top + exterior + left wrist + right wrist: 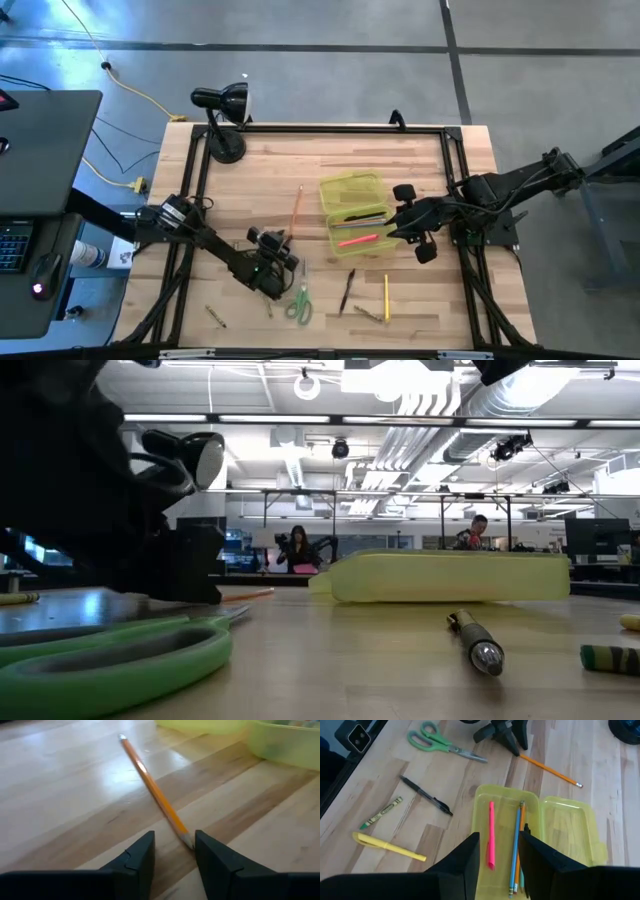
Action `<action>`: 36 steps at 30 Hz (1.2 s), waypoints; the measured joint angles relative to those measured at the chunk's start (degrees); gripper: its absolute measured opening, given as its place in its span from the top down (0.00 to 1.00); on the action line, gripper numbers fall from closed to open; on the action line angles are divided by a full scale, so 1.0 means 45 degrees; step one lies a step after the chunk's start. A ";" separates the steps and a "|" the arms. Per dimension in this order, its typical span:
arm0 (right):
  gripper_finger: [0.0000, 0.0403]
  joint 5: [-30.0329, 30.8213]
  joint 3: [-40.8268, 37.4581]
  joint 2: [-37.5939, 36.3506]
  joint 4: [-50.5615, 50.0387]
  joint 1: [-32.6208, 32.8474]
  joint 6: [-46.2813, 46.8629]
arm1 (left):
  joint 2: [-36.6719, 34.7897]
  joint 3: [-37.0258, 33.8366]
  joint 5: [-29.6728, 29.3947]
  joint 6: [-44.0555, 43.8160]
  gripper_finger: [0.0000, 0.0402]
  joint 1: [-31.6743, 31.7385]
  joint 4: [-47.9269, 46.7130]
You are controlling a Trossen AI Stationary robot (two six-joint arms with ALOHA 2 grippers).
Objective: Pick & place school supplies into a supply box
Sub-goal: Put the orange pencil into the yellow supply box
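1. Two dark arms work over a pale wooden desk (pixel 400 300); the left claw (pixel 173 851) sits low on it with its two fingers parted around the sharpened tip of an orange pencil (pixel 150 785), not yet pressed onto it.
2. That pencil is thin and long, lying flat and stretching away from the left claw, with a small metal-banded end at its far tip.
3. Just beside the left claw lie green-handled scissors (pixel 445 744), thick soft-looking loops and short steel blades, flat on the desk.
4. The right claw (pixel 499 851) hovers above the supply box (pixel 502 800) with its fingers spread and nothing between them.
5. Directly beneath the right claw, the supply box is a translucent yellow-green plastic tray with its hinged lid (pixel 570 827) folded open flat beside it.
6. Inside the box lie a pink marker (pixel 491 835), a blue pencil (pixel 515 852) and an orange pencil beside it, all lengthwise.
7. Beside the box, away from its lid, a black pen (pixel 426 795), a green-wrapped crayon (pixel 381 813) and a yellow marker (pixel 387 846) lie apart from one another on the desk.
8. A black desk lamp (pixel 222 110) stands at the far desk corner, well away from both claws.
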 joint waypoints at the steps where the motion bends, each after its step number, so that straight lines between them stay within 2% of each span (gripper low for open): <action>1: 0.72 0.0000 -0.0005 0.0000 0.0003 0.0000 0.0000 | 0.0006 -0.0009 -0.0085 -0.0212 0.60 0.0003 -0.0121; 11: 0.72 0.0000 -0.0001 0.0000 -0.0008 0.0000 0.0000 | 0.0807 -0.0051 -0.0996 -0.0361 0.60 0.0602 0.0152; 16: 0.72 0.0000 -0.0001 0.0000 -0.0016 0.0000 0.0000 | 0.1604 -0.0018 -0.1626 -0.1641 0.60 0.0602 0.0285; 20: 0.72 0.0000 -0.0005 0.0000 -0.0017 0.0000 0.0000 | 0.1915 0.0017 -0.1697 -0.2421 0.61 0.0627 0.0081; 26: 0.72 0.0000 -0.0005 0.0000 -0.0022 0.0000 0.0000 | 0.1929 0.0017 -0.1678 -0.2437 0.64 0.0627 0.0122; 30: 0.72 0.0000 -0.0005 0.0000 -0.0022 0.0000 0.0000 | 0.1929 0.0012 -0.1561 -0.2420 0.73 0.0627 0.0151; 34: 0.72 0.0000 0.0000 0.0000 -0.0022 0.0000 0.0000 | 0.1786 -0.0008 -0.1643 -0.2441 0.92 0.0632 0.0228; 36: 0.72 0.0000 -0.0005 0.0000 -0.0022 0.0000 0.0000 | 0.1574 -0.0041 -0.1616 -0.2523 0.93 0.0651 0.0307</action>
